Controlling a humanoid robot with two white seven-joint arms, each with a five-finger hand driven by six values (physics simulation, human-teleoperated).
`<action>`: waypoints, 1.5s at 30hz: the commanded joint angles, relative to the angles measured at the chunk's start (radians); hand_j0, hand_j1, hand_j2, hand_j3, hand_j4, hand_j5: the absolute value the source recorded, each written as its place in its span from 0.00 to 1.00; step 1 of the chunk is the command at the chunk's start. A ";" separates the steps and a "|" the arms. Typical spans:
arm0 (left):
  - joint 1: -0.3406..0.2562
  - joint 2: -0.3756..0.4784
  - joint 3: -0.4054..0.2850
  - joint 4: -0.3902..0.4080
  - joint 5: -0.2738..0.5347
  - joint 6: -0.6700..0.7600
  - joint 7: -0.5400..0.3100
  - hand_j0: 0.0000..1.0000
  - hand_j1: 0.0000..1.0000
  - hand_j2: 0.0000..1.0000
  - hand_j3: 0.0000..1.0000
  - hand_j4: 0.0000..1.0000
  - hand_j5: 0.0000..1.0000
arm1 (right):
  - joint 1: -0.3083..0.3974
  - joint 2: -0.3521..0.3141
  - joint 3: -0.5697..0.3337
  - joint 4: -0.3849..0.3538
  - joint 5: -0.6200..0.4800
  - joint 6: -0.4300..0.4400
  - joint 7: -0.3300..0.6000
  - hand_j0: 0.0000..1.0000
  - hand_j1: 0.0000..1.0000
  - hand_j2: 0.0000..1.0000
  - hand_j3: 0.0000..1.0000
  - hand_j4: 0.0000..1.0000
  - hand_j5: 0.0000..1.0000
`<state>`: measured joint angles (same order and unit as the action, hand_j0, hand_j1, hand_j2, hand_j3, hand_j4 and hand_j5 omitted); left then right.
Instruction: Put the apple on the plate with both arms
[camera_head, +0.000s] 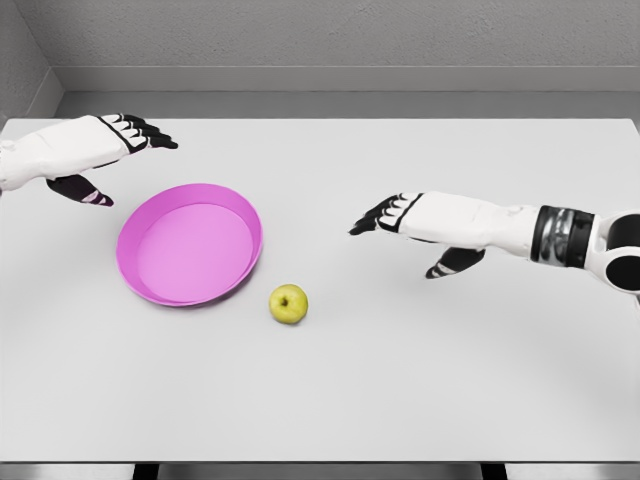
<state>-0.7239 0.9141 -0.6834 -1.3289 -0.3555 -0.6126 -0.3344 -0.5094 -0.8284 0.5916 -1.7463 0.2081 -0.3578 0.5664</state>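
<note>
apple (289, 304) on tabletop (420, 380) just beside pink plate (189, 243); left hand (110, 150) and right hand (405, 218) both empty, fingers extended

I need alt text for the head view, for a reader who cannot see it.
A yellow-green apple lies on a white table, just right of an empty pink plate. Two white robot hands hover open and hold nothing: the left hand behind the plate, the right hand right of the apple.
</note>
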 joint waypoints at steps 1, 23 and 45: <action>0.000 0.003 -0.005 -0.030 0.007 0.002 0.000 1.00 1.00 1.00 1.00 1.00 1.00 | 0.006 -0.098 -0.203 0.008 -0.010 0.002 -0.003 1.00 1.00 1.00 1.00 1.00 1.00; 0.086 -0.089 -0.125 -0.432 -0.013 0.002 0.002 1.00 1.00 1.00 1.00 1.00 1.00 | 0.075 -0.112 -0.340 0.119 -0.013 -0.159 0.006 1.00 1.00 1.00 1.00 1.00 1.00; -0.015 -0.141 -0.289 -0.420 -0.174 0.002 -0.063 1.00 1.00 1.00 1.00 1.00 1.00 | 0.089 -0.097 -0.334 0.120 -0.013 -0.158 0.006 1.00 1.00 1.00 1.00 1.00 1.00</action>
<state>-0.7394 0.7808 -0.9624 -1.7508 -0.5226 -0.6126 -0.3907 -0.4203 -0.9233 0.2579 -1.6258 0.2003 -0.5188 0.5732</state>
